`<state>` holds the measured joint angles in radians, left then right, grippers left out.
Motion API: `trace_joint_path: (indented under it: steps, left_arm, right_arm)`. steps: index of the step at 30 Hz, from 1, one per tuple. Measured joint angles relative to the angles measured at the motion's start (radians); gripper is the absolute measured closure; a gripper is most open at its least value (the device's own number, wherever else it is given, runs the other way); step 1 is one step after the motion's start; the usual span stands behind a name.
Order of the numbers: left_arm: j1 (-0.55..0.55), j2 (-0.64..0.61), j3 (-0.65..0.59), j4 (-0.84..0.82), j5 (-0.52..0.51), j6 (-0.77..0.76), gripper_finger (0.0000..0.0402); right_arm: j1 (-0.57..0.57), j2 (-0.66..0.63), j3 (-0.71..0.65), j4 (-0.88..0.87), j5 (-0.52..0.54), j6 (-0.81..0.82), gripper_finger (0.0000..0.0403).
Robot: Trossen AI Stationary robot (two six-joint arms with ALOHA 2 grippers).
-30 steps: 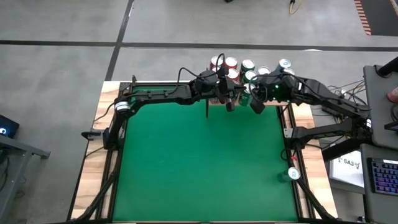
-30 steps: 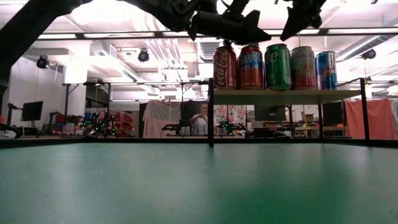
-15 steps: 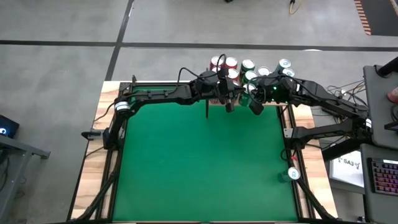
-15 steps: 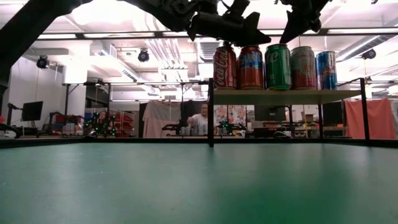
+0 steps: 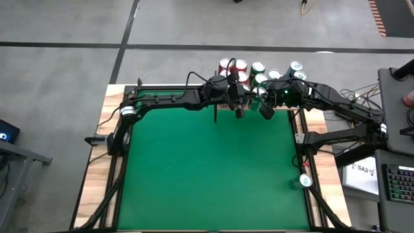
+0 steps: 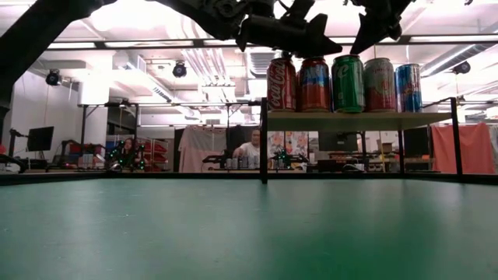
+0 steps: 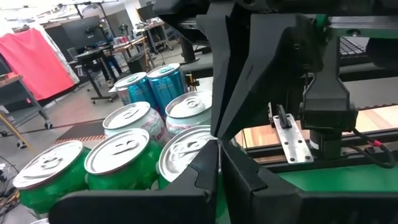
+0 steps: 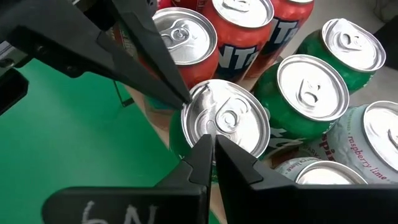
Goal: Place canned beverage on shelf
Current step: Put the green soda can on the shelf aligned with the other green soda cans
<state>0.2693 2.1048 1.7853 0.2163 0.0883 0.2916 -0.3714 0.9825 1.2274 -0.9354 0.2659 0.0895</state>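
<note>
Below closed right fingers [image 8: 211, 158], green can [image 8: 227, 118], shelf [image 6: 358, 120]

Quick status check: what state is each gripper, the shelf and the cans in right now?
Left gripper: shut, empty, above the shelf's front edge.
Right gripper: shut, empty, over a green can's top.
Shelf: loaded, standing at the table's far edge.
Cans: upright, unopened, packed together on the shelf.
Green can: upright, tab closed.

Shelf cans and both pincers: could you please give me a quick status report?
Left pincer shut, right pincer shut, both empty above the shelf's front edge. Cans upright on the shelf, packed close. Nothing else in the way.
</note>
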Motion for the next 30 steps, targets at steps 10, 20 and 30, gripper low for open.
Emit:
trace_joint_path:
  steps: [10, 20, 30]
  left_arm:
    - [-0.001, 0.000, 0.000, -0.006, 0.002, -0.003, 0.0402]
    - [-0.001, -0.009, 0.023, -0.049, 0.001, -0.017, 0.0402]
    - [0.000, -0.060, 0.050, -0.114, 0.033, -0.004, 0.0402]
  right_arm:
    - [0.000, -0.001, -0.002, -0.004, 0.049, -0.031, 0.0390]
    - [0.000, -0.029, -0.002, 0.049, 0.051, -0.021, 0.0390]
    - [0.000, -0.015, -0.041, 0.190, 0.048, -0.023, 0.0390]
